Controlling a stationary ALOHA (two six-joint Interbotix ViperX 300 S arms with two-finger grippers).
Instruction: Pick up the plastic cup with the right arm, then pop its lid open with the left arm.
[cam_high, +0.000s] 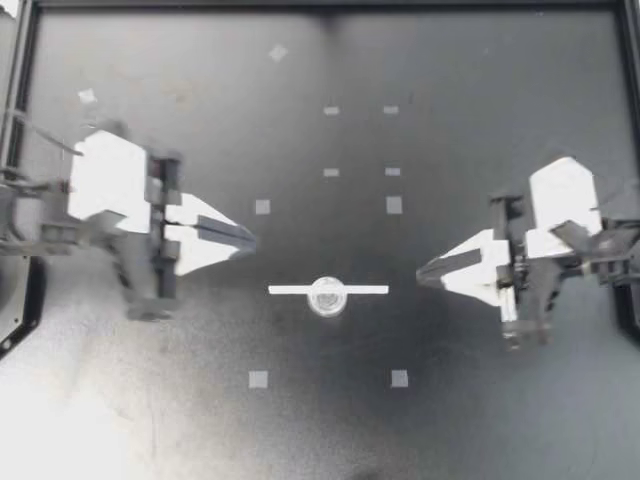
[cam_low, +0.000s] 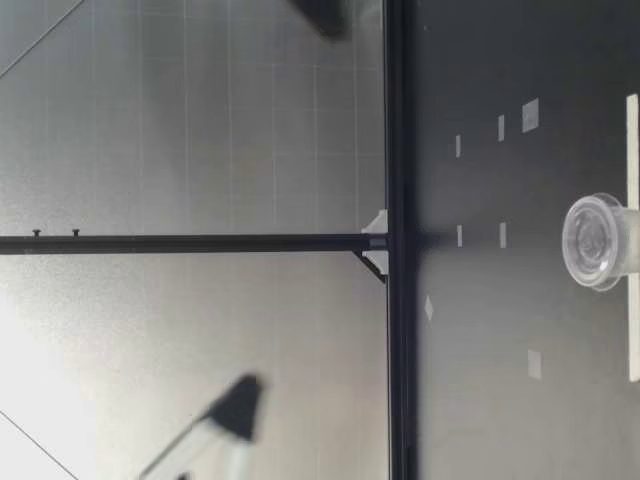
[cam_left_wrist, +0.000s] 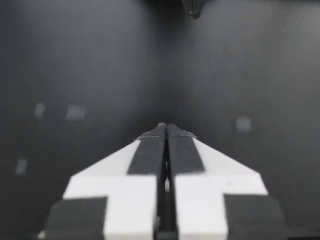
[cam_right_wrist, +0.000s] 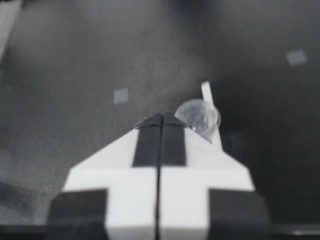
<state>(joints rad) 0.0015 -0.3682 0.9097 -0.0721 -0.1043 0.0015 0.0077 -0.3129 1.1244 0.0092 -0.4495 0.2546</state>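
Observation:
A small clear plastic cup (cam_high: 328, 296) stands on the middle of a thin white strip (cam_high: 290, 290) on the dark table. My left gripper (cam_high: 248, 240) hovers to the cup's left, shut and empty, its tip pointing toward the middle. My right gripper (cam_high: 422, 275) is to the cup's right, also shut with nothing in it. In the left wrist view the gripper (cam_left_wrist: 166, 129) has its fingers pressed together over bare table. In the right wrist view the cup (cam_right_wrist: 198, 116) sits just ahead of and beside the shut gripper (cam_right_wrist: 161, 118), with the strip (cam_right_wrist: 206, 92) running past it. The low view shows the cup (cam_low: 597, 241) upright.
Several small grey tape squares (cam_high: 394, 205) mark the table around the cup. A black frame (cam_high: 330, 5) borders the table's far edge and sides. In the low view a black rail (cam_low: 395, 240) runs along the table's far edge before a pale wall.

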